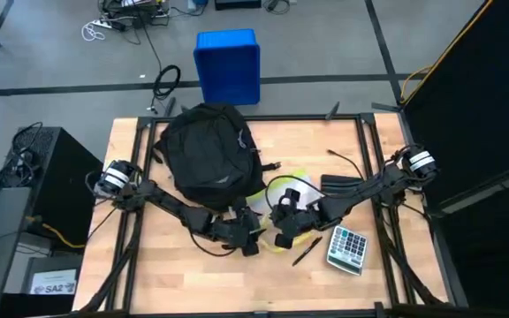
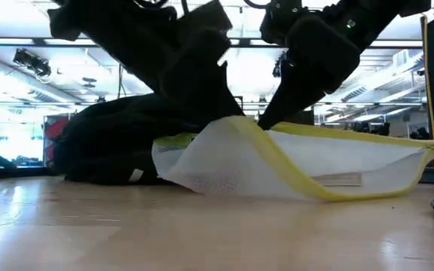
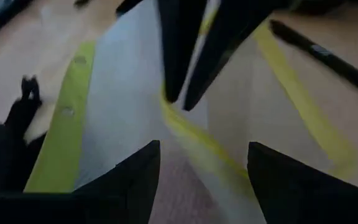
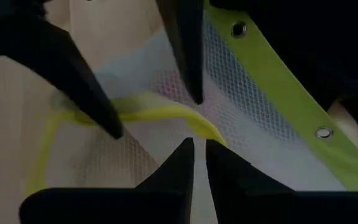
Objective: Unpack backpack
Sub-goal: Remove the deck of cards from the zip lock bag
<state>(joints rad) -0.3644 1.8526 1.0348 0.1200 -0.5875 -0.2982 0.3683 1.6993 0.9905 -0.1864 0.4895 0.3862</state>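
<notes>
Nearest the low camera: bare wooden table [image 2: 202, 233], then a white mesh pouch [image 2: 307, 169] with a yellow-green edge, lying crumpled on the boards, one edge lifted into a peak.

Left gripper [image 1: 247, 237] at table middle, near side, over the pouch; left wrist view shows its fingers [image 3: 129, 171] spread apart, pouch edge between them, not clearly pinched.

Right gripper [image 1: 283, 231] just right of it, facing it; fingers [image 4: 182, 158] nearly together, a narrow gap, tips at the yellow trim. Whether they grip it: cannot tell.

Backpack [image 1: 206, 155] sits far left of centre on the table, behind the left arm, touching the pouch.

Calculator [image 1: 346, 248] near right; pen [image 1: 306, 252] just left of it. Blue bin [image 1: 228, 64] on the floor beyond the table.
</notes>
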